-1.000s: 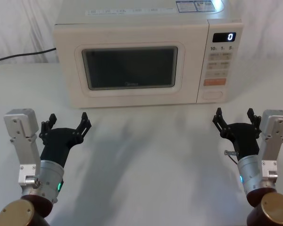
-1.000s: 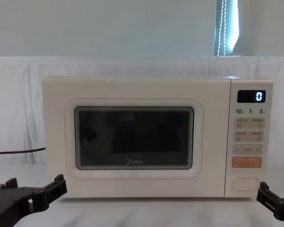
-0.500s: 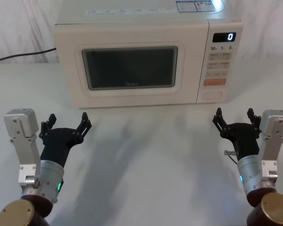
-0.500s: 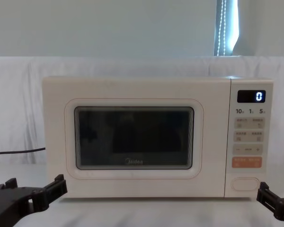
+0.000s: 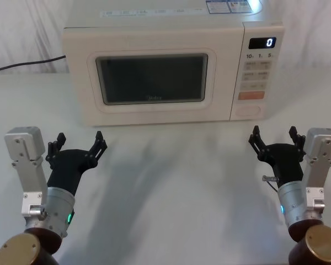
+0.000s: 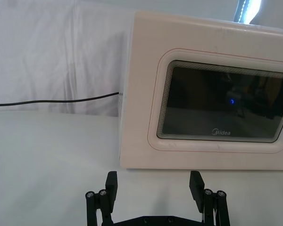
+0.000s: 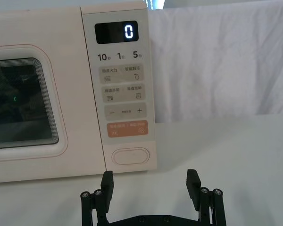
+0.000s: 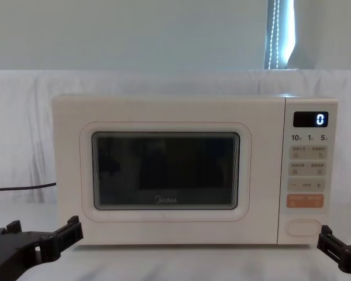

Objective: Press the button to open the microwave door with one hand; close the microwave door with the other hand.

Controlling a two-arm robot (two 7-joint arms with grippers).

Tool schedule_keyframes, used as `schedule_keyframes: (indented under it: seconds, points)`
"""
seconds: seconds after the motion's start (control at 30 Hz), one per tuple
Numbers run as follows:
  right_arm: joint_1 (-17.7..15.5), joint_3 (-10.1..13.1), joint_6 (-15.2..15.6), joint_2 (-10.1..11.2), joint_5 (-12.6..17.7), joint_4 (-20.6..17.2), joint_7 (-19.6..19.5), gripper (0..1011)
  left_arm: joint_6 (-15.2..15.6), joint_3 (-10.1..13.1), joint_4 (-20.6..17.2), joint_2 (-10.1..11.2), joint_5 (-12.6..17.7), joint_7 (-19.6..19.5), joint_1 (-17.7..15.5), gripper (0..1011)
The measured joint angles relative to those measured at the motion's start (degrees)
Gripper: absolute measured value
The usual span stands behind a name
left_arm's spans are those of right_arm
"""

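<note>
Button (image 7: 130,156) untouched, right hand (image 7: 150,181) near, spread

Keypad keys' (image 5: 256,79) printed text seems small but mostly readable.

Cream microwave door (image 5: 153,80) with dark glass window (image 5: 151,79). Cream button (image 5: 249,111) below an orange key (image 5: 250,95). Black display (image 5: 262,43) with a white zero. Black fingers (image 5: 98,144) on both grippers. White worktop (image 5: 171,182), black cable (image 5: 25,64) far left.
</note>
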Motion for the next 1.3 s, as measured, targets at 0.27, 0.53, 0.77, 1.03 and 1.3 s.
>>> schedule_keyframes:
  seconds: [0.27,0.53,0.77,1.03,1.3]
  points:
    - [0.0,0.0,0.0,0.0,0.0,0.0,0.0,1002,0.0,0.0,0.0,0.0,0.0,0.0,0.0,1001]
    - [0.0,0.0,0.0,0.0,0.0,0.0,0.0,1002,0.0,0.0,0.0,0.0,0.0,0.0,0.0,1001]
    - [0.0,0.0,0.0,0.0,0.0,0.0,0.0,1002,0.0,0.0,0.0,0.0,0.0,0.0,0.0,1001]
    - [0.0,0.0,0.0,0.0,0.0,0.0,0.0,1002,0.0,0.0,0.0,0.0,0.0,0.0,0.0,1001]
    - [0.0,0.0,0.0,0.0,0.0,0.0,0.0,1002,0.0,0.0,0.0,0.0,0.0,0.0,0.0,1001]
